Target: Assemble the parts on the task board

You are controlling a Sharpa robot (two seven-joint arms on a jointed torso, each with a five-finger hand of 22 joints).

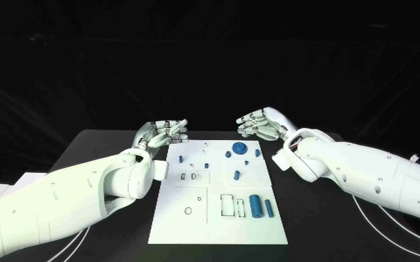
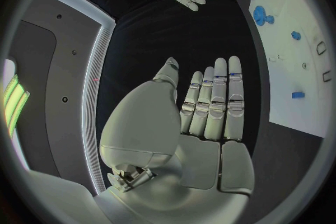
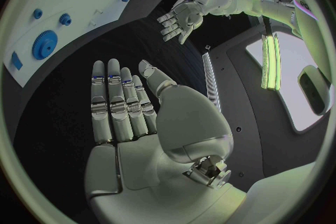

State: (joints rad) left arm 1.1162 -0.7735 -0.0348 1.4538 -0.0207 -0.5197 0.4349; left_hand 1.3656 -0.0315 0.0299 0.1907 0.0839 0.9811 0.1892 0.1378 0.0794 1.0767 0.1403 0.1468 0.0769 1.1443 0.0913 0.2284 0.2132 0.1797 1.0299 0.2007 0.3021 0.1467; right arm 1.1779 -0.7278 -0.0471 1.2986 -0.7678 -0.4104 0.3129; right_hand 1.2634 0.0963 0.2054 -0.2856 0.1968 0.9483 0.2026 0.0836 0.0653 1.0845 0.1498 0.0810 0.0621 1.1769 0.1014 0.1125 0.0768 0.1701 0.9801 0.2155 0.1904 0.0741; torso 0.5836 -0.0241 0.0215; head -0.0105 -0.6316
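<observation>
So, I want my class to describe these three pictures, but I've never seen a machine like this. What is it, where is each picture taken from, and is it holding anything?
It is a robot with two white arms, each ending in a white hand with fingers. The square picture looks down from a camera on its head: the left hand and right hand hover at the far end of a white task board lying on a black table. The two round pictures come from cameras at the wrists, each looking along its own palm, with the other hand across from it.

On the board lie small blue parts, among them a gear and a cylinder.

Neither hand holds anything; both are open, fingers extended.
</observation>
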